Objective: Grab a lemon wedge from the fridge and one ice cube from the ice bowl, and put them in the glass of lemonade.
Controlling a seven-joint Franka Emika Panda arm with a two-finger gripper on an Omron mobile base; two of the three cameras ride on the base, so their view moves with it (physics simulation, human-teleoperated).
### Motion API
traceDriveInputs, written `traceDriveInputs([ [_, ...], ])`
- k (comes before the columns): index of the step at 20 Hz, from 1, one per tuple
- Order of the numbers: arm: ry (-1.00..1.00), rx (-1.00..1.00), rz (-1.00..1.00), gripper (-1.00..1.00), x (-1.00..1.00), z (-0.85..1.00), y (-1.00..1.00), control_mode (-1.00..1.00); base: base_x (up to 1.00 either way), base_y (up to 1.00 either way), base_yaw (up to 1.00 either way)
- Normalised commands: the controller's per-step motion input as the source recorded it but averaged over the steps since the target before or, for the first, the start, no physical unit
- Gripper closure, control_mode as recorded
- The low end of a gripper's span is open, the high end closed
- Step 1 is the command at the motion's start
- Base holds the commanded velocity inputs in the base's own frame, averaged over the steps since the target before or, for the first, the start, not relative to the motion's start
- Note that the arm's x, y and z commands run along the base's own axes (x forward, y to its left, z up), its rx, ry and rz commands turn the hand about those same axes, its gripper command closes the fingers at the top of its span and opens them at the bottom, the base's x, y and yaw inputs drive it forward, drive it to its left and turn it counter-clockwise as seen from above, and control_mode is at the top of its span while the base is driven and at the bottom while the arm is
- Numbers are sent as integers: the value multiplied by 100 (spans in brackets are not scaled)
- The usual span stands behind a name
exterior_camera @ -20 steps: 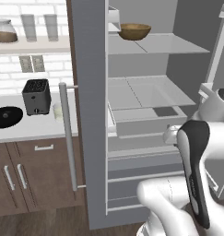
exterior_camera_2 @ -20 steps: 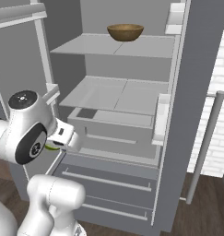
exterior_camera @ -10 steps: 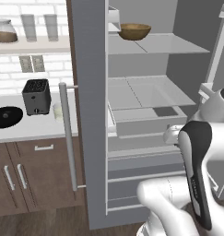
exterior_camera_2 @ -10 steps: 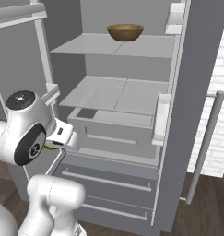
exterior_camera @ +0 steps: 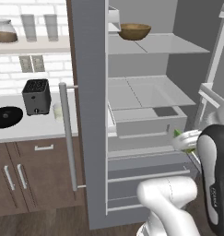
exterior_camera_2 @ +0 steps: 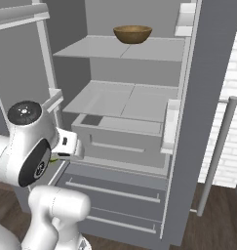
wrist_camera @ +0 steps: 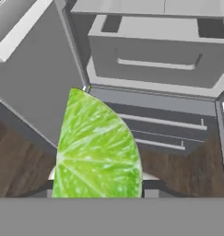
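The lemon wedge [wrist_camera: 97,147], yellow-green with pale segment lines, fills the lower middle of the hand view, and my gripper [wrist_camera: 97,191] is shut on it. From the left base view the wedge [exterior_camera: 179,135] peeks out green beside the gripper [exterior_camera: 186,141], in front of the fridge's lower drawers. The fridge [exterior_camera: 88,115] stands open with mostly bare grey shelves. On the counter to its left lie the black ice bowl [exterior_camera: 6,116] and the glass of lemonade [exterior_camera: 57,111]. The ice cube shows in the ice bowl.
A brown wooden bowl [exterior_camera: 134,31] rests on the top fridge shelf. A dark toaster [exterior_camera: 36,96] stands between the ice bowl and the glass. The open fridge door [exterior_camera_2: 207,117] with its bar handle stands on the right. Wood floor lies below.
The arm has shifted only slightly in front of the open fridge. The wedge stays in the grip.
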Motion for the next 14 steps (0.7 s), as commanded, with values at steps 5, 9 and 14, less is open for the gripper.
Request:
traceDriveInputs([
  [5, -5, 0, 21, 100, -4, 6, 22, -100, 0, 0, 0],
  [9, -1, 0, -24, 100, 48, 0, 27, -100, 0, 0, 0],
  [14, 0, 0, -29, 100, 21, 0, 24, -100, 0, 0, 0],
])
